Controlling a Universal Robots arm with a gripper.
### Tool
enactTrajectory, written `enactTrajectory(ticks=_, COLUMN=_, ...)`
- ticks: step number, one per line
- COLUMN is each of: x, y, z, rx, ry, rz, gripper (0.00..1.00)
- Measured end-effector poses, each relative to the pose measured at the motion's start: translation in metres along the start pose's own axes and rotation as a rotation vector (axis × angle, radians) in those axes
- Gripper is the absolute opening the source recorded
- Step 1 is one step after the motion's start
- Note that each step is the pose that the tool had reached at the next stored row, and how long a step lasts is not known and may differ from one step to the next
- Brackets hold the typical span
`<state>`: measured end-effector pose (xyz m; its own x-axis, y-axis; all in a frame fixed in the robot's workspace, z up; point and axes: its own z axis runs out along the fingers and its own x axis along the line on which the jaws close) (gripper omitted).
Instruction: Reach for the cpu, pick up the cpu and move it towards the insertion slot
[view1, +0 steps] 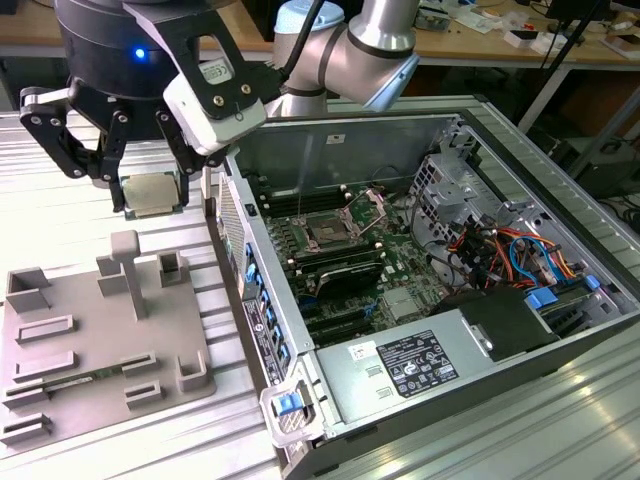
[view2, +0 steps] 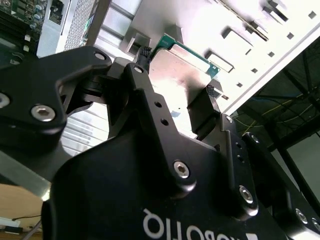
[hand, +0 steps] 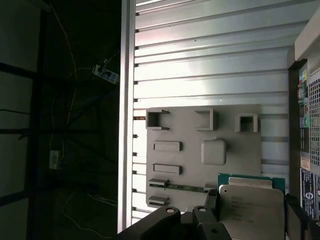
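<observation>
The gripper hangs in the air above the table, with its black fingers clenched on the cpu, which it holds clear of every surface. In the exterior view the cpu sits between the fingertips, silvery face toward the camera, above the grey tray and just beside the open computer case on the exterior view's left of its wall. The tray lies flat on the ribbed metal table, with an upright post and several raised blocks and recesses on it, and nothing of the arm touches it. Inside the case, the insertion slot lies on the green circuit board, its metal retention frame swung up behind it; it is well apart from the held cpu, with the case wall between them. In the second wrist view the cpu shows its metal top and a thin green edge, gripped on two opposite sides by the fingers. In the first wrist view the cpu appears above the tray, close to the case's side. Red, blue and orange cables lie bundled on the exterior view's right side of the case, beside a dark power supply block.
</observation>
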<state>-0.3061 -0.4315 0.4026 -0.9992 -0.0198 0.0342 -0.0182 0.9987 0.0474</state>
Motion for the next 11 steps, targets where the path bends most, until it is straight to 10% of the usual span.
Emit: enactTrajectory(ticks=11, x=-0.0108, y=-0.0002, z=-0.0004, rx=0.0, ry=0.0, rz=0.0, gripper=0.55)
